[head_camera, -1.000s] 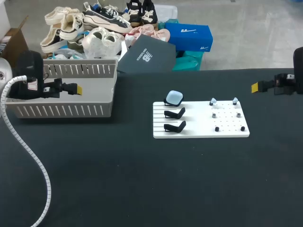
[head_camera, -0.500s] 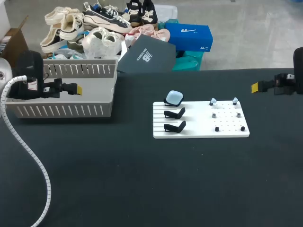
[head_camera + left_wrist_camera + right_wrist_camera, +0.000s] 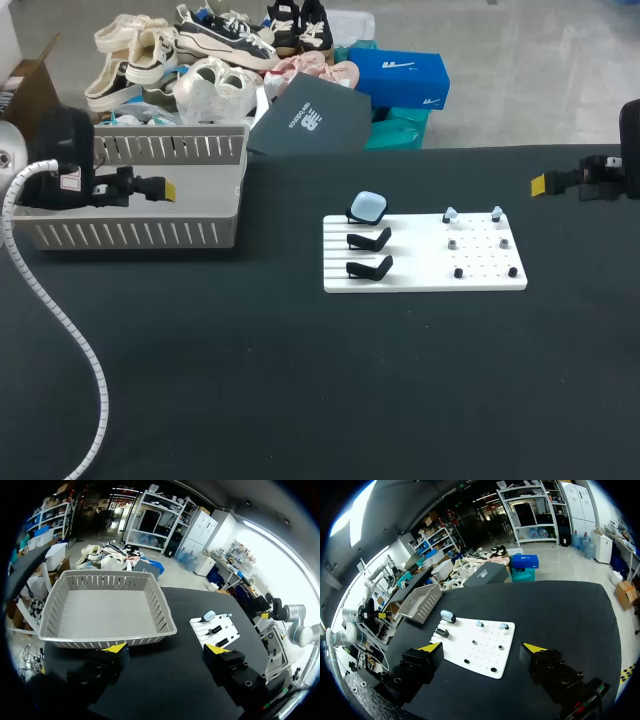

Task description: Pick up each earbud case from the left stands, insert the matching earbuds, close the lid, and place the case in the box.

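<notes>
The earbud case is sitting at nine o'clock from the right end effector, seemingly nearer it than the left end effector; both are gaping apart, empty.

One pale-blue rounded earbud case is counted. Three black angled stands are counted on one white rectangular board. Two small pale earbuds are counted. One grey slotted plastic basket is counted.
</notes>
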Robot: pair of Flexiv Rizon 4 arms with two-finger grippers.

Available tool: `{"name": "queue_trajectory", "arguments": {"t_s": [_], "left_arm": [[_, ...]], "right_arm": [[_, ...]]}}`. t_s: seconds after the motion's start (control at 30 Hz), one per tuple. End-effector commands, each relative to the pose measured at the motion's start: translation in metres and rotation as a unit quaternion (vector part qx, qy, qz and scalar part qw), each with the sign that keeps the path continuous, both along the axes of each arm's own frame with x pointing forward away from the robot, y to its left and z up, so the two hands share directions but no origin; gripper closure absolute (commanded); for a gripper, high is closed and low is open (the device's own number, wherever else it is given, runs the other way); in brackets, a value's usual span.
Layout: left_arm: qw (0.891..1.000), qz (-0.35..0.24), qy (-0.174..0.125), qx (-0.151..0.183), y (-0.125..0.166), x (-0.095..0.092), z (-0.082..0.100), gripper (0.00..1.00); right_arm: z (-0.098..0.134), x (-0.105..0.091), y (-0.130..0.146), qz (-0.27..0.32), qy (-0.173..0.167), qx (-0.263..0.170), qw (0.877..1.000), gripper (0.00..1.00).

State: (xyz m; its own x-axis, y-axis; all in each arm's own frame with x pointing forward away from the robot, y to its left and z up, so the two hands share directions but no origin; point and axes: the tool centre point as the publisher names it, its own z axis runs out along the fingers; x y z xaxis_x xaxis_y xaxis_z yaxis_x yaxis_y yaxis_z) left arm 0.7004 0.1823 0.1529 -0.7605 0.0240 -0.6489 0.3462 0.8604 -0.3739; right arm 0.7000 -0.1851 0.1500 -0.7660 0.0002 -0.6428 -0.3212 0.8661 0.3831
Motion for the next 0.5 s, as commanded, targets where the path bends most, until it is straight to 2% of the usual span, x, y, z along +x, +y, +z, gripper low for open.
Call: {"name": "queue_trajectory", "arguments": {"t_s": [0.03,0.13,0.3,0.4,0.5], "left_arm": [[0.999,-0.025,-0.017,-0.014,0.005,0.004,0.004,0.00],[0.998,-0.049,-0.035,-0.015,0.005,0.007,0.009,0.00],[0.990,-0.118,-0.081,-0.016,0.001,0.015,0.020,0.00],[0.982,-0.155,-0.103,-0.011,-0.002,0.021,0.026,0.00],[0.968,-0.214,-0.129,-0.011,-0.008,0.030,0.036,0.00]], "right_arm": [[0.000,0.000,0.000,0.000,0.000,0.000,1.000,0.00],[0.000,0.000,0.000,0.000,0.000,0.000,1.000,0.00],[0.000,0.000,0.000,0.000,0.000,0.000,1.000,0.00],[0.000,0.000,0.000,0.000,0.000,0.000,1.000,0.00],[0.000,0.000,0.000,0.000,0.000,0.000,1.000,0.00]]}}
